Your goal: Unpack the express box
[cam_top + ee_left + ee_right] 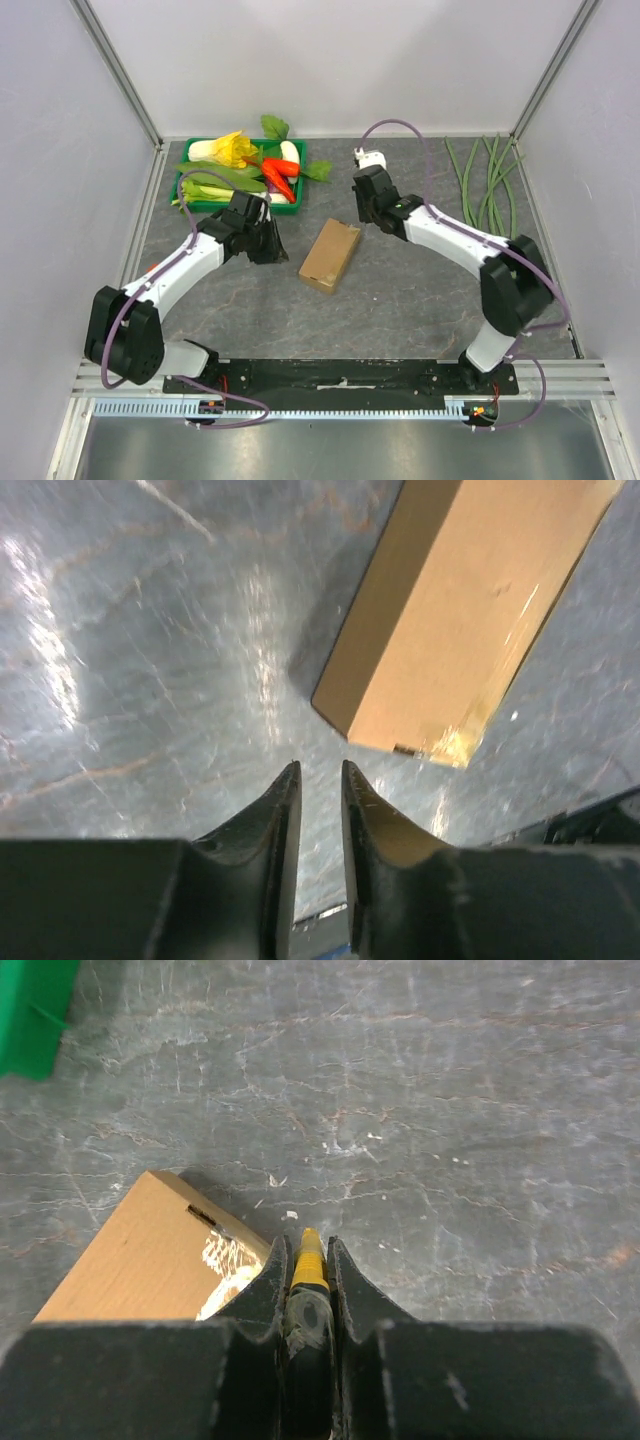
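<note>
The box (330,255) lies flat near the middle of the surface (420,300), between the two arms, and looks unopened. In the top view its upper face is whole, with no flap raised and nothing taken out beside it. The left wrist view shows one end with a glossy strip at its edge, probably tape, which looks intact. The right wrist view shows pale scuffing on the top near a corner, but no cut that I can make out.

The right gripper (305,1245) is clamped on a yellow-tipped tool (308,1260), likely a cutter. Its tip hangs just beside that scuffed corner of the box; whether it touches the cardboard is unclear. The left gripper (320,780) hangs near the box's opposite end, empty, its jaws only a narrow slit apart.

So, by my reading, the task is at its start: the seal still has to be slit, the flaps folded back and any contents lifted out.
</note>
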`<move>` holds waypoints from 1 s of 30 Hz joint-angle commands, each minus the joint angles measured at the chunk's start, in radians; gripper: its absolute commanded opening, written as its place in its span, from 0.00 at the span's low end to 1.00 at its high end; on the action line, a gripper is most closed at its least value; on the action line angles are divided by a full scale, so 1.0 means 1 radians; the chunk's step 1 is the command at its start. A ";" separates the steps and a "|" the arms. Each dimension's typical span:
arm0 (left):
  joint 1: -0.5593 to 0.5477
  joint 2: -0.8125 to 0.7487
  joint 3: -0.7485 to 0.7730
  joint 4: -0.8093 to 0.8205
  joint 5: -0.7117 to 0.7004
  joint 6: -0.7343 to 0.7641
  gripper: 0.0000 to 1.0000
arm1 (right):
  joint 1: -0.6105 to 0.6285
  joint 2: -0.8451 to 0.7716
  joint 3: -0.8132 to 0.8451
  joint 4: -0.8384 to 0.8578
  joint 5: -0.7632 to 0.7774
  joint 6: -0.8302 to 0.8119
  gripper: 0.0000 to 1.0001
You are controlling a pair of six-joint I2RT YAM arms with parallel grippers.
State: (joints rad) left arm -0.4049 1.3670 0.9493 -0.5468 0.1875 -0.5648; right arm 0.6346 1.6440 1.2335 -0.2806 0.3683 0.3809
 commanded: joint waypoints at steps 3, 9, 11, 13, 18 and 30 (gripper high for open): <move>-0.095 0.010 -0.020 -0.109 0.133 0.166 0.20 | 0.002 0.151 0.145 0.038 -0.048 -0.073 0.00; -0.170 0.139 0.012 -0.130 0.102 0.189 0.14 | 0.000 0.191 0.147 0.038 -0.080 -0.086 0.00; -0.170 0.158 0.020 -0.119 0.066 0.189 0.14 | 0.000 0.183 0.130 0.040 -0.092 -0.082 0.00; -0.170 0.181 0.042 -0.096 0.046 0.187 0.14 | -0.001 0.171 0.113 0.040 -0.120 -0.074 0.00; -0.149 0.233 0.120 -0.033 0.012 0.131 0.13 | -0.001 0.103 0.040 0.026 -0.160 -0.056 0.00; -0.045 0.417 0.275 0.036 0.148 0.075 0.12 | 0.005 -0.130 -0.146 -0.034 -0.224 0.013 0.00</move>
State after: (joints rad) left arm -0.4561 1.7313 1.1336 -0.6182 0.2733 -0.4545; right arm 0.6170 1.6062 1.1252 -0.3233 0.2344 0.3325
